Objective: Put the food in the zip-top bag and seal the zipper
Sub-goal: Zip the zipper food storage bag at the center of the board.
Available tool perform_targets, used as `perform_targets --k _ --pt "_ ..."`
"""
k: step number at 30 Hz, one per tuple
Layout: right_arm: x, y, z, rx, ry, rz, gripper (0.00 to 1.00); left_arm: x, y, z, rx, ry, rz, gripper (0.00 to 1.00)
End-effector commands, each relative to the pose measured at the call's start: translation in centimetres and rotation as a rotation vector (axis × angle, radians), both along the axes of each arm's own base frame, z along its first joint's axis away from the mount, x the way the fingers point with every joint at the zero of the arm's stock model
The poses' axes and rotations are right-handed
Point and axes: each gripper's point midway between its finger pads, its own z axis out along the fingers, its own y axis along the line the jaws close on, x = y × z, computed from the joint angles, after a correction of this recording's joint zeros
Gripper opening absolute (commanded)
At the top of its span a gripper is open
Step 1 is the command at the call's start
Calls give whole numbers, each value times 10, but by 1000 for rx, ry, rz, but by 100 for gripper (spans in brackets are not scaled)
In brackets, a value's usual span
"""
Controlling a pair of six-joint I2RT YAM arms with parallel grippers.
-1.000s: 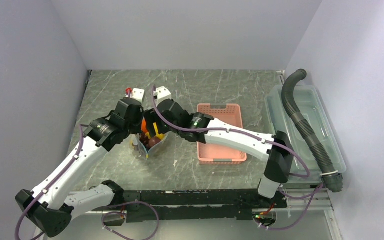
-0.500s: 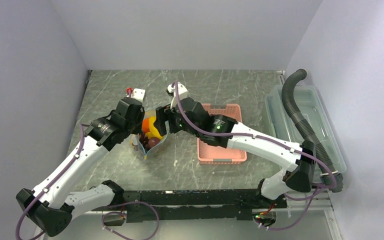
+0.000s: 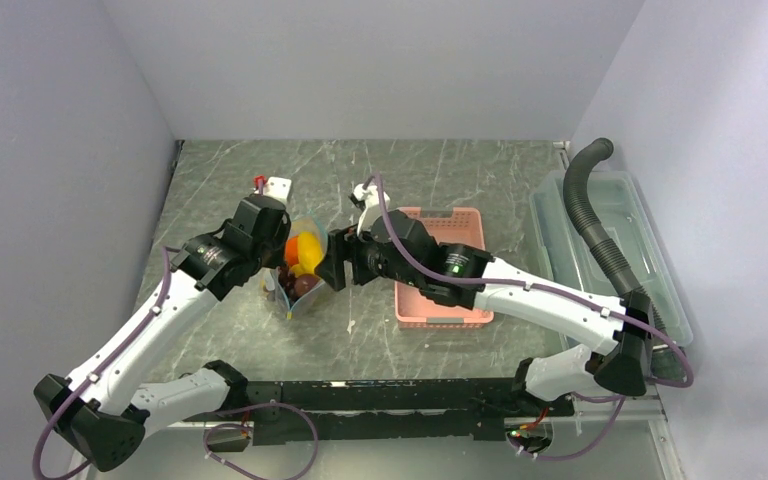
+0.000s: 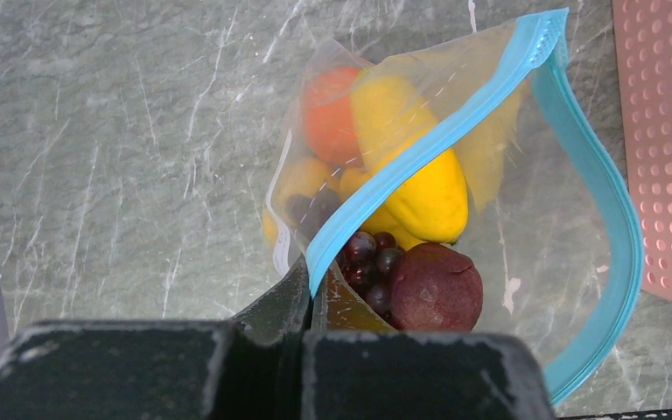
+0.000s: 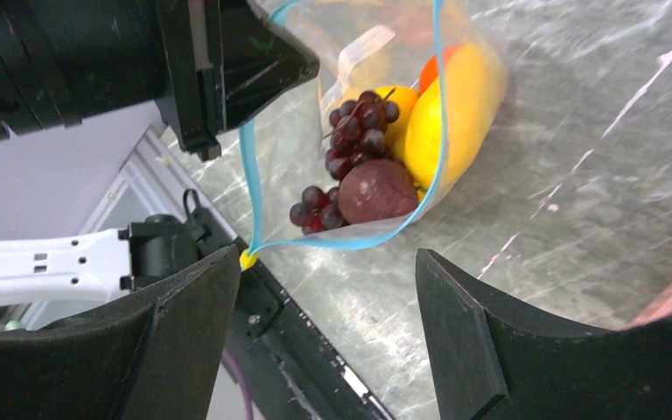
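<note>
Firmly, zip-top bag (image 4: 525, 219) pinched in left pincer (image 4: 308, 302), right pincer (image 5: 325, 258) nearby

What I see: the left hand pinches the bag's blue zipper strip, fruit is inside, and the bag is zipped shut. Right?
Not shut. The left wrist view shows the zipper, its two sides bowed wide apart: the zip-top bag is open. The left hand does pinch the strip, and fruit is inside.
</note>
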Motion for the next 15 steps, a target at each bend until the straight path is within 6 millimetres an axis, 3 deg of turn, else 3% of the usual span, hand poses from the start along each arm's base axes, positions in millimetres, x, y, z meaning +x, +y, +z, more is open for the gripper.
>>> perform_targets --k 1,15 --pt "-20 13 12 105 57 62 76 9 -2 11 -42 -46 32 0" --pt "-49 59 -16 65 143 110 76 13 6 8 -88 -23 133 0"
